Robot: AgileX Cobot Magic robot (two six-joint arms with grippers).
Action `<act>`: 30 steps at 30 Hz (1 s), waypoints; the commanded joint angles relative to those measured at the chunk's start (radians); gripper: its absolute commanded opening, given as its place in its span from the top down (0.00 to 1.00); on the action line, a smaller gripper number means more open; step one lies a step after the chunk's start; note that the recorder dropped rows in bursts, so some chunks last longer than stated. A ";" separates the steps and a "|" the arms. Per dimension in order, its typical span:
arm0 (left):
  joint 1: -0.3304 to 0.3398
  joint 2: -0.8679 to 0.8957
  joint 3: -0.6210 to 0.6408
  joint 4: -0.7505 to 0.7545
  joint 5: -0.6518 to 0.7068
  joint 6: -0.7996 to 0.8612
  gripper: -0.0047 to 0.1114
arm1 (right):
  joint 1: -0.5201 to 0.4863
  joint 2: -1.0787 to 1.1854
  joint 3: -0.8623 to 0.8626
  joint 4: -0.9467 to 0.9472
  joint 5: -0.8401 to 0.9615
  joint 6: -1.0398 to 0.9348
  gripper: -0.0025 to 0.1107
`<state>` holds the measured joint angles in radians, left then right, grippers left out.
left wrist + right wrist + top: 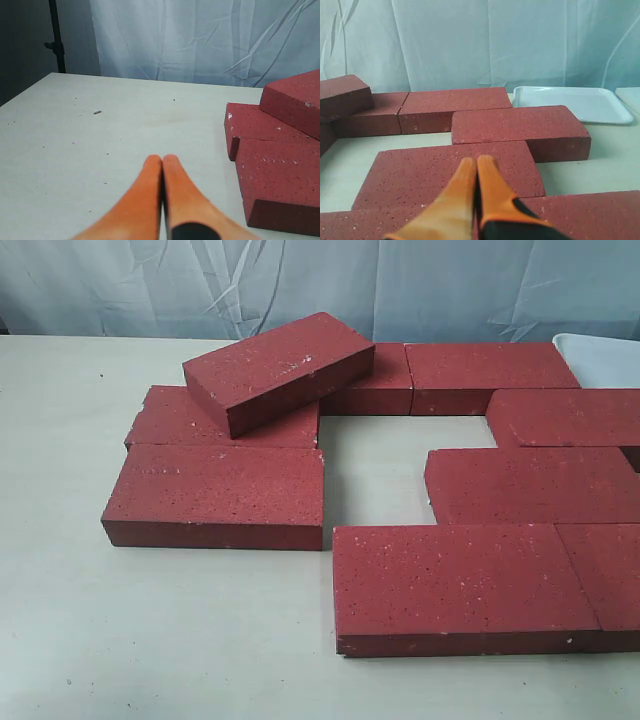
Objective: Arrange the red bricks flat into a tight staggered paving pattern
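Observation:
Several red bricks lie flat on the pale table (150, 640). One tilted brick (280, 368) rests askew across a flat brick (170, 420) and a back-row brick (385, 385). Another brick (215, 495) lies at the front left and a long one (455, 585) at the front. Neither arm shows in the exterior view. My left gripper (162, 159) is shut and empty above bare table, with the brick stack (280, 170) beside it. My right gripper (477, 161) is shut and empty above a flat brick (450, 172).
A white tray (570, 102) stands behind the bricks at the back right, its corner (600, 355) showing in the exterior view. A bare gap of table (375, 475) lies enclosed by the bricks. A blue-white cloth hangs behind the table.

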<state>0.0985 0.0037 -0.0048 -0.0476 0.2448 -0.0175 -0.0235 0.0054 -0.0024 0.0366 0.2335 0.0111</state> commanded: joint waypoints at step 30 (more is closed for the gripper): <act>0.002 -0.004 0.005 0.000 -0.014 -0.001 0.96 | 0.003 -0.005 0.002 0.000 -0.557 -0.003 0.98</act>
<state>0.0985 0.0037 -0.0048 -0.0476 0.2448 -0.0175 -0.0235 0.0054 -0.0024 0.0366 -0.3096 0.0111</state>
